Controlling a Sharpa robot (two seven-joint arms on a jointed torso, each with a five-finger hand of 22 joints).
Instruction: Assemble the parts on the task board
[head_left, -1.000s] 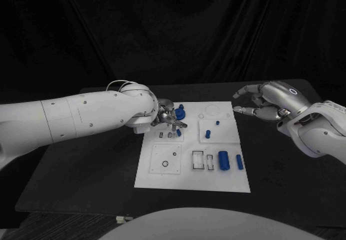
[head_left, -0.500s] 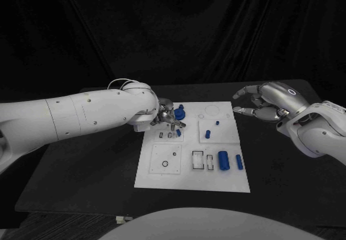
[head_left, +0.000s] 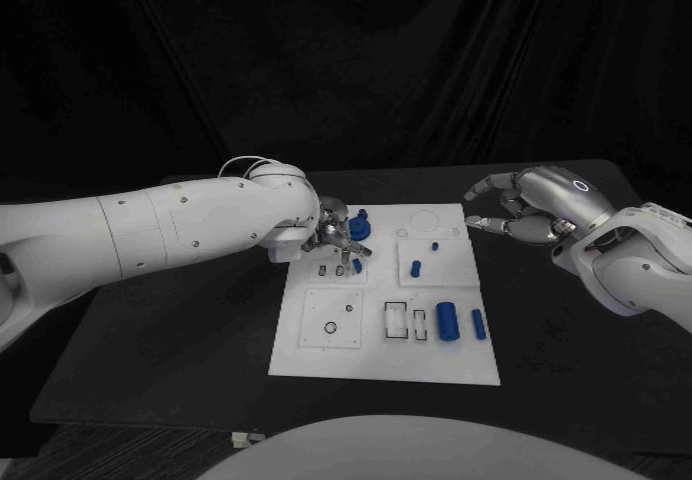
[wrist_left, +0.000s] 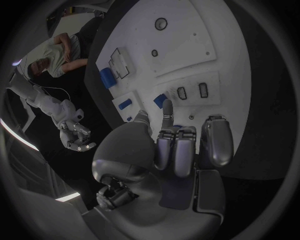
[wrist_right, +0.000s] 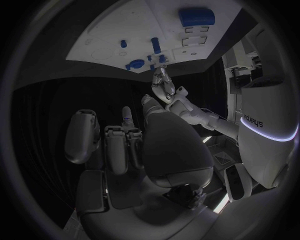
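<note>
Hiding in the head view, left hand (wrist_left: 178, 150) fingers curl empty.

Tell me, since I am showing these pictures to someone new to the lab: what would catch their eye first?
Most striking is the white rectangular task board in the middle of the black table, dotted with small blue parts such as the large blue cylinder near its front. Next, the silver left hand reaches down over the board's far left corner beside a blue piece. The silver right hand hovers by the board's far right corner, holding nothing.
</note>
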